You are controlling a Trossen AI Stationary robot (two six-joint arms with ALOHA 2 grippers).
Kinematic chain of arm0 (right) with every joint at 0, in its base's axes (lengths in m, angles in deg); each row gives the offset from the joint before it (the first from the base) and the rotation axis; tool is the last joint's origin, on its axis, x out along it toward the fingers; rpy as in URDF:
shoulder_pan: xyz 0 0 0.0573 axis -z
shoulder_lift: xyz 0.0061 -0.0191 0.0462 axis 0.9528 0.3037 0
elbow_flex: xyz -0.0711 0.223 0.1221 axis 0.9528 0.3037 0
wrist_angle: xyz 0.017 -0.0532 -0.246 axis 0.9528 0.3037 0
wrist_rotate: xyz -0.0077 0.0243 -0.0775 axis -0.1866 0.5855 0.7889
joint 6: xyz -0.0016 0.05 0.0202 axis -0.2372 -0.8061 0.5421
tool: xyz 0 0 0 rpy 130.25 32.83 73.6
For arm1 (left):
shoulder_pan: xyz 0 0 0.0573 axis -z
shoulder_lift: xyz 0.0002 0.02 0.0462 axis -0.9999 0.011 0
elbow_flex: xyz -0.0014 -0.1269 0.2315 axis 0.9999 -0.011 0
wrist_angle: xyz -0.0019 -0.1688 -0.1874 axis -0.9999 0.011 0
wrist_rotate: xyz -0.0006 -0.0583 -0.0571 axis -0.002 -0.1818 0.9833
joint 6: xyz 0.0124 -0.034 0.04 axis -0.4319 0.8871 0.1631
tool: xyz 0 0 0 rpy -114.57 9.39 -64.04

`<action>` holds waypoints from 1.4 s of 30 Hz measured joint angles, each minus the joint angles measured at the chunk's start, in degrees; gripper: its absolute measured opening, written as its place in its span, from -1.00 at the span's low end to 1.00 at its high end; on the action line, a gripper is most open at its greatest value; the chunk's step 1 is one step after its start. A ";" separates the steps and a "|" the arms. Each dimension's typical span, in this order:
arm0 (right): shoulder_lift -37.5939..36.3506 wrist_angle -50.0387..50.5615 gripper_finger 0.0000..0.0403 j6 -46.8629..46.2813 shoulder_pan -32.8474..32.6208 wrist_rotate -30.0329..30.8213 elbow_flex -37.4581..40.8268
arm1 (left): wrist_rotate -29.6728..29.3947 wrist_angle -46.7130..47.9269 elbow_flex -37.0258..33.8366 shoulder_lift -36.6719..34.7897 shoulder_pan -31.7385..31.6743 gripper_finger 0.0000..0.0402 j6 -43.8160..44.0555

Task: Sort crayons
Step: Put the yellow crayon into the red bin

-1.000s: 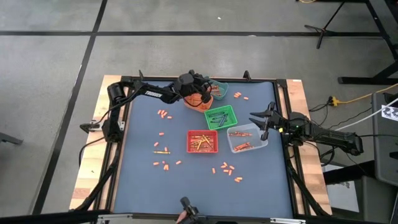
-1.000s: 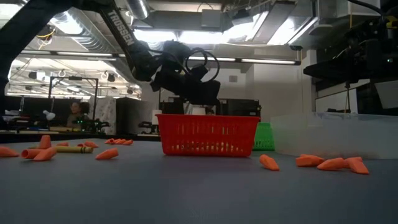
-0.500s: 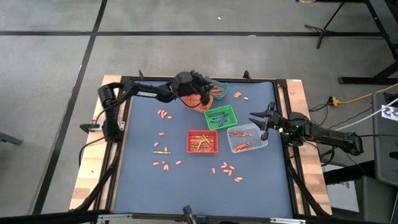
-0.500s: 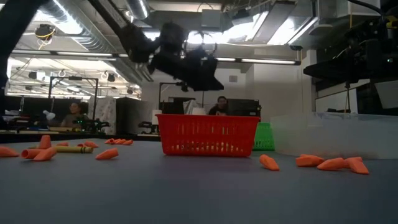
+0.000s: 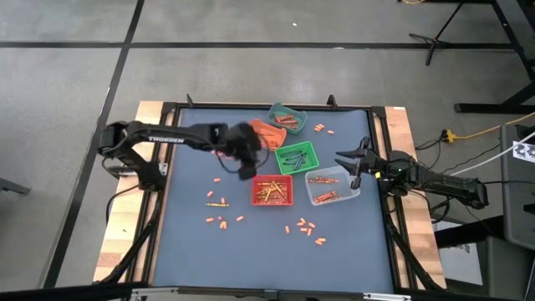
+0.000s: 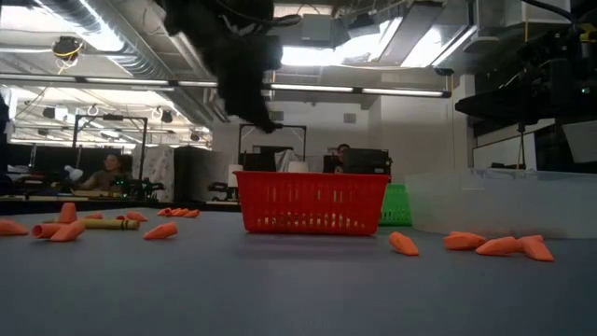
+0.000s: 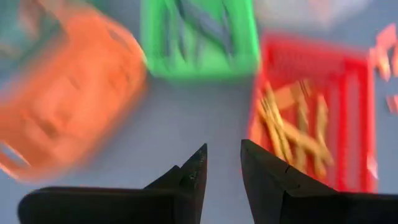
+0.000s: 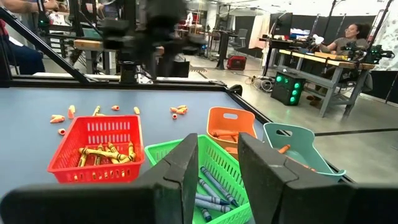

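Observation:
Small orange-red crayon stubs lie scattered on the blue-grey mat in groups (image 5: 220,154), (image 5: 224,221), (image 5: 306,227), and more lie near the far edge (image 5: 324,128). Yellowish crayons lie in the red bin (image 5: 272,190). Dark ones lie in the green bin (image 5: 296,157), which also shows in the right wrist view (image 8: 205,180). My left gripper (image 5: 249,160) hovers above the mat between the orange bin (image 5: 266,132) and the red bin, open and empty (image 7: 222,155). My right gripper (image 5: 344,165) waits above the clear bin (image 5: 333,186), open and empty (image 8: 216,155).
A teal bin (image 5: 288,117) stands at the far edge beside the orange bin. A longer crayon (image 5: 217,204) lies left of the red bin. The near half of the mat holds mostly loose stubs. People sit in the room beyond the table.
My left gripper has left its place over the orange bin at the far edge. It rose, then swung toward the table's near and left side, and now hovers beside the red bin. The orange bin is uncovered.

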 joint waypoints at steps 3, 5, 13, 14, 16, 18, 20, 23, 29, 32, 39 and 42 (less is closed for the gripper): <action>0.00 -0.02 -0.44 0.00 0.00 0.00 0.00 | 0.00 8.41 0.00 -0.11 4.07 -0.59 3.84; 0.02 -0.02 -0.44 0.00 0.00 0.00 0.00 | -0.01 11.54 -0.39 0.19 6.74 -0.59 6.18; 0.02 -0.02 -0.44 0.02 0.00 0.00 0.00 | -0.02 12.56 -7.17 0.30 16.19 -0.59 15.00; 0.00 -0.03 -0.44 0.00 0.00 0.00 0.00 | -0.02 12.58 -8.05 0.30 17.17 -0.59 15.73; 0.02 -0.04 -0.44 0.02 0.00 0.00 0.00 | -0.02 12.57 -9.56 0.30 19.07 -0.59 17.30; 0.00 -0.04 -0.44 0.02 0.00 0.00 0.00 | -0.02 12.62 -10.93 0.30 20.66 -0.59 18.84; 0.01 -0.02 -0.44 0.01 0.00 0.00 0.00 | -0.02 12.67 -12.02 0.32 22.09 -0.59 20.21; 0.02 -0.04 -0.44 0.00 0.00 0.00 0.00 | -0.04 13.06 -13.17 0.32 23.92 -0.59 21.25; 0.00 -0.04 -0.44 0.00 0.00 0.00 0.00 | -0.05 13.63 -15.86 0.32 26.09 -0.59 23.39; 0.01 -0.04 -0.44 0.02 0.00 0.00 0.00 | -0.15 13.59 -17.81 0.32 26.84 -0.59 24.43; 0.01 -0.04 -0.44 0.01 0.00 0.00 0.00 | -0.42 12.31 -22.04 0.06 27.73 -0.59 27.24; 0.02 -0.07 -0.44 0.02 0.00 0.00 0.00 | -0.61 12.08 -22.40 0.04 27.95 -0.65 27.21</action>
